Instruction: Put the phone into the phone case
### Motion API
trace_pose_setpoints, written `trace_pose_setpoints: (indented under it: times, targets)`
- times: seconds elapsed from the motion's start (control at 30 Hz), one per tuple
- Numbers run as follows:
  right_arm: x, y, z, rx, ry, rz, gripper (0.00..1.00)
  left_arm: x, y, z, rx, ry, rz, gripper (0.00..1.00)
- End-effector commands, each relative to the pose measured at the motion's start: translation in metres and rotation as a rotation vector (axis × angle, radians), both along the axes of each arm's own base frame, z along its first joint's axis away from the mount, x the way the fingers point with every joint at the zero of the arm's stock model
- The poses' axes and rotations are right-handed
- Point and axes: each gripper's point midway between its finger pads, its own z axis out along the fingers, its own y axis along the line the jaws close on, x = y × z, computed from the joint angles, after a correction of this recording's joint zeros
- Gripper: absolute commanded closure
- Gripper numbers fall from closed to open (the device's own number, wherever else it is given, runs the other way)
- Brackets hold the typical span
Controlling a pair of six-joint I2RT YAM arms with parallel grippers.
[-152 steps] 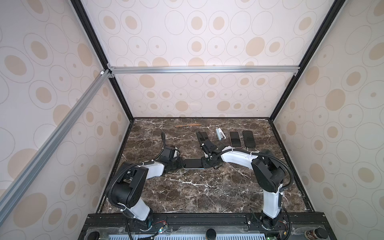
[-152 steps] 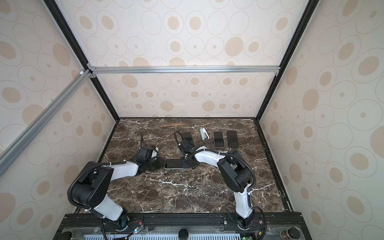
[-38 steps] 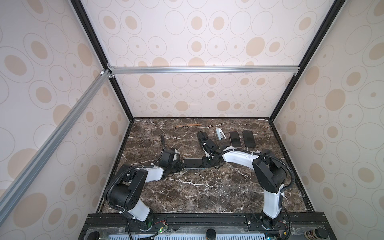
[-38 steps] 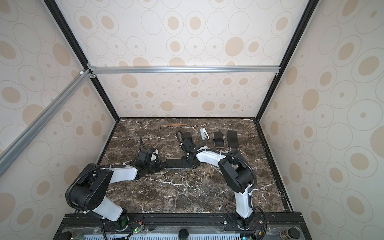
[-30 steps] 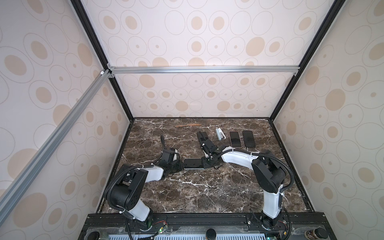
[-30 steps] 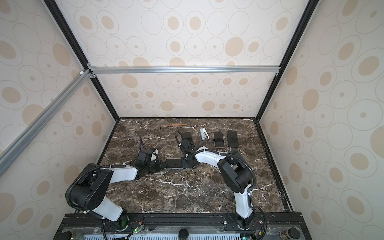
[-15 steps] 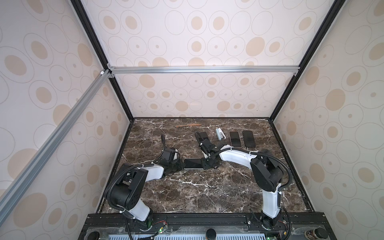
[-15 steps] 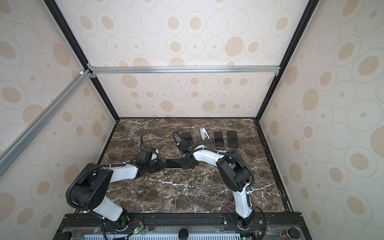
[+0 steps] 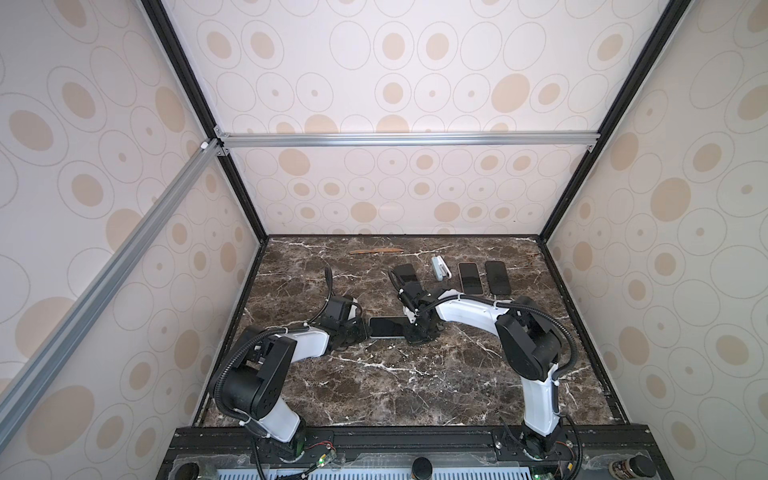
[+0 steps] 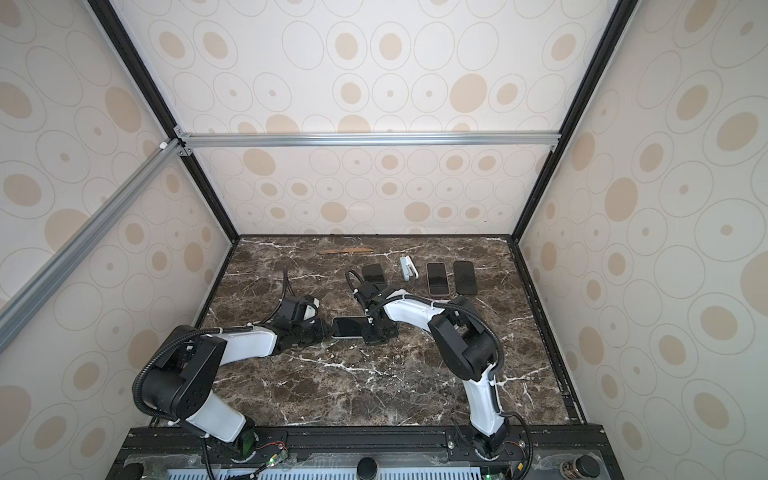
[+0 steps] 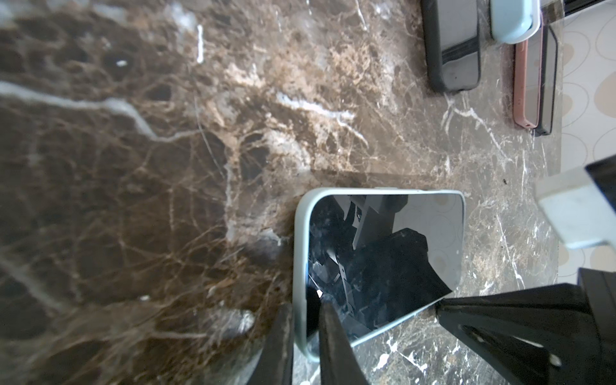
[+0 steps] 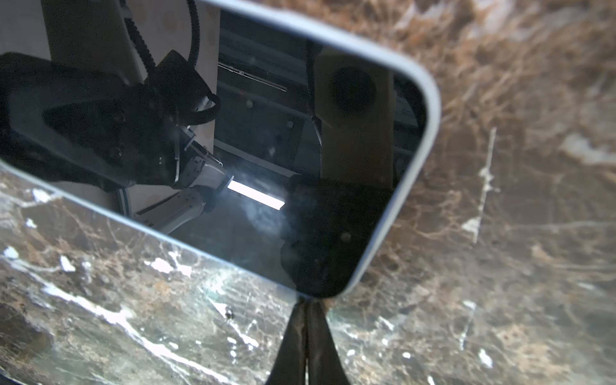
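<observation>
I am seeing a pale blue phone case (image 11: 300, 253) rimming a black phone (image 11: 383, 240); the tabletop (image 11: 133, 166) is showing brown marble with white veins.

Cream walls (image 9: 395, 62) printed with beige ovals enclose a dark brown, white-veined marble table (image 9: 374, 395). An aluminium bar (image 9: 407, 139) crosses the upper middle between black corner posts (image 9: 571, 187).

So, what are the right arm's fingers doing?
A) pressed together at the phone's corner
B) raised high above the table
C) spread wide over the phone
A: the right wrist view shows the right fingers shut tight against each other, tips at a corner of the phone.
</observation>
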Motion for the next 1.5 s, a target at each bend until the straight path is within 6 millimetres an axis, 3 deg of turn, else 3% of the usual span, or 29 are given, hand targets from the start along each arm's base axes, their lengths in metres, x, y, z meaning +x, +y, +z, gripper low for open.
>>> trace_pose_setpoints:
  times: [0.0,0.1,0.17,0.4,0.93,1.13,1.33,1.47]
  targets:
    - [-0.029,-0.040,-0.013,-0.178,0.080,-0.014,0.93,-0.022,0.009,-0.019,0.053,0.081,-0.007,0.84]
    - [-0.006,-0.029,0.024,-0.127,-0.041,-0.014,0.93,-0.020,0.008,-0.016,0.048,0.072,-0.008,0.84]
    - [0.004,-0.023,0.038,-0.101,-0.075,-0.013,0.94,-0.019,0.007,-0.015,0.045,0.070,-0.009,0.84]
    - [0.026,-0.005,0.041,-0.070,-0.103,0.017,0.95,-0.019,0.006,-0.018,0.040,0.075,-0.011,0.83]
    - [0.033,-0.001,0.010,-0.064,-0.061,0.026,0.95,-0.021,0.008,-0.022,0.048,0.088,-0.010,0.83]
    - [0.036,0.002,0.012,-0.055,-0.067,0.026,0.95,-0.021,0.008,-0.022,0.051,0.087,-0.011,0.82]
    - [0.026,-0.007,-0.005,-0.094,-0.023,0.031,0.95,-0.023,0.009,-0.023,0.052,0.090,-0.008,0.82]
    - [0.010,-0.020,-0.029,-0.135,0.031,0.035,0.95,-0.023,0.009,-0.023,0.050,0.089,-0.008,0.83]
